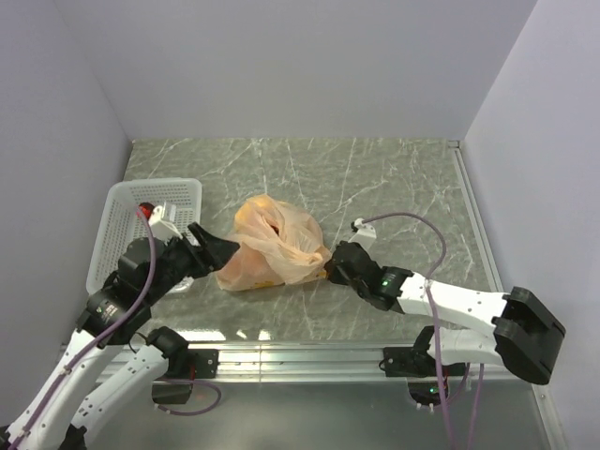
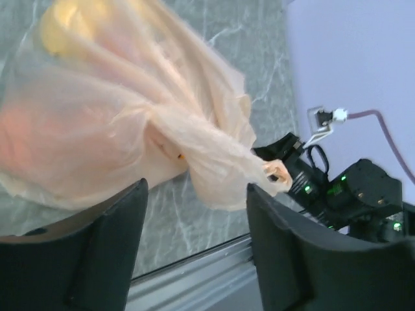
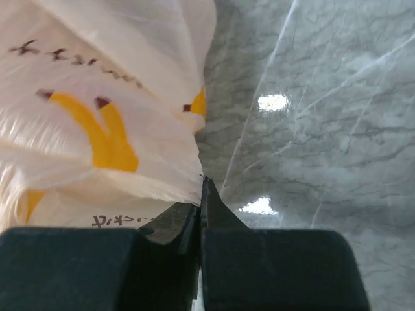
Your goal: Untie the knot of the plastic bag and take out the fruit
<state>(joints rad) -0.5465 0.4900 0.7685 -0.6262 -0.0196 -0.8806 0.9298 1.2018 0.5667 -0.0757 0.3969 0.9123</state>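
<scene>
The plastic bag [image 1: 277, 246] lies crumpled mid-table, pale peach and translucent. My right gripper [image 1: 330, 265] is shut on the bag's right end; in the right wrist view the closed tips [image 3: 203, 194] pinch thin printed film [image 3: 110, 116]. A twisted strand of the bag [image 2: 214, 155] stretches from the body toward that gripper. I cannot make out the knot. My left gripper [image 2: 194, 223] is open at the bag's left side [image 1: 221, 251], with nothing between its fingers [image 2: 107, 253]. Fruit shows only as blurred yellow [image 2: 65, 26] and orange-red [image 2: 26, 136] shapes through the film.
A white slotted basket [image 1: 178, 185] stands at the left with a red round fruit [image 1: 145, 208] inside, close behind my left arm. Walls close in on the left, back and right. A metal rail [image 1: 309, 352] runs along the near edge.
</scene>
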